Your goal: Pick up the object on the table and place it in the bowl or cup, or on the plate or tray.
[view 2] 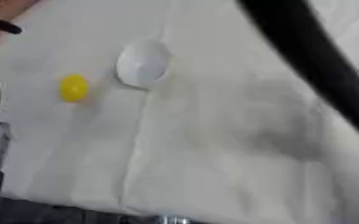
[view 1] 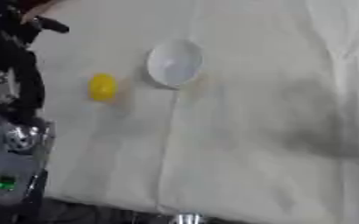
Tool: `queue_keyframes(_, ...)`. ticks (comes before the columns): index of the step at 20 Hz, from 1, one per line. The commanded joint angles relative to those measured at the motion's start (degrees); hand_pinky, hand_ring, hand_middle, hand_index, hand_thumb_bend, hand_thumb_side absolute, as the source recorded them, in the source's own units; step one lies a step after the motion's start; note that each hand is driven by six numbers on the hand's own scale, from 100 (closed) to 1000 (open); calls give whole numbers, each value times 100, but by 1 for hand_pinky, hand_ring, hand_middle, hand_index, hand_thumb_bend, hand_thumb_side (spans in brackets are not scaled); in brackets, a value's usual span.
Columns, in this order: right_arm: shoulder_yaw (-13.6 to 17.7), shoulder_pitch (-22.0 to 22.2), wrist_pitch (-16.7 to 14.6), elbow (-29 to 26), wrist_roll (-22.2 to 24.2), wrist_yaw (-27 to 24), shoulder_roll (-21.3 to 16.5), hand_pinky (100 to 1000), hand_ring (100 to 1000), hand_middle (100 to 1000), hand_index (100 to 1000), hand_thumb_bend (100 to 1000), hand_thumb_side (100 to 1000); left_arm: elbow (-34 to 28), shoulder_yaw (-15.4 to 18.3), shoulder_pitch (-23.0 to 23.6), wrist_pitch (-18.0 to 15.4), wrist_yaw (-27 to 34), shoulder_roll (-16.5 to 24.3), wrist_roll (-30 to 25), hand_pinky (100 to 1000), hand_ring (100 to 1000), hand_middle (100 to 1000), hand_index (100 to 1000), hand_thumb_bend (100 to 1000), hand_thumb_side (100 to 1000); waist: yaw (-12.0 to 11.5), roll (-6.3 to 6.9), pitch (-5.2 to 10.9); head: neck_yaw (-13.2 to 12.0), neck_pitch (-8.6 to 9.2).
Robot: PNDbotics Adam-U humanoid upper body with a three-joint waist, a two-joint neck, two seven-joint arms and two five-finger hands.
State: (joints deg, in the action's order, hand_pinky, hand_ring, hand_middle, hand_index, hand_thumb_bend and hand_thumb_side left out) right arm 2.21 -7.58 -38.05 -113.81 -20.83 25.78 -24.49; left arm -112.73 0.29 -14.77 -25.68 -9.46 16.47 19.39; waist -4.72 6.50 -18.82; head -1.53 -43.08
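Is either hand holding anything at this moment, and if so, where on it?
Nothing is held. The small yellow rounded object lies alone on the white cloth, beside the white bowl; no hand touches it.

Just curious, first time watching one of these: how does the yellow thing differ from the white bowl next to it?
The yellow object is small, rounded and bright; the white bowl is clearly bigger, pale and open, with nothing visible inside. The yellow object lies to the bowl's left, apart from it. Both rest on the white cloth, untouched by any hand.

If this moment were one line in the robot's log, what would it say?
yellow object: on table, untouched | white bowl: empty, right of it, apart | left arm: at left edge | hands: gripper seen at left edge
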Motion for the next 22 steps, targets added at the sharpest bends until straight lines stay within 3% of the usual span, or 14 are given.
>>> queue_keyframes(1,46,-51,23,-78,-2,25,-79,450,768,909,898,100,1000,-45,11,-22,-2,-9,27,-34,480,752,760,846,271,958,-14,-27,70,-59,21)
queue_keyframes(6,49,-51,51,-78,-21,63,-73,440,759,902,890,100,1000,-21,10,-19,8,-41,17,-67,466,742,753,841,279,941,-12,-24,57,-62,24)
queue_keyframes(9,64,-41,57,-78,-61,73,-67,431,751,893,883,100,1000,61,50,-28,157,-124,52,-52,404,706,726,823,312,798,-5,-20,59,-40,31)
queue_keyframes(10,72,-34,66,-78,-79,75,-62,425,746,889,879,100,1000,127,90,-35,312,-223,113,-49,375,687,709,816,349,720,2,-18,61,-23,37)
queue_keyframes(11,75,-32,74,-78,-96,79,-60,428,749,891,881,100,1000,157,116,-57,461,-336,151,-42,388,696,718,820,327,758,9,-18,63,-19,38)
queue_keyframes(12,80,-27,85,-78,-113,82,-62,416,739,883,875,100,1000,232,145,-59,664,-528,328,-107,337,664,692,815,416,642,10,-4,63,-13,34)
queue_keyframes(18,74,0,141,-78,-142,118,-100,400,727,873,865,100,986,552,364,-213,1868,-2245,1495,-690,389,698,737,840,467,606,14,69,60,6,7)
queue_keyframes(22,62,-2,152,-78,-120,129,-103,394,721,868,860,100,972,538,219,-338,2200,-3098,1922,-865,436,723,760,852,477,607,38,89,44,-7,-9)
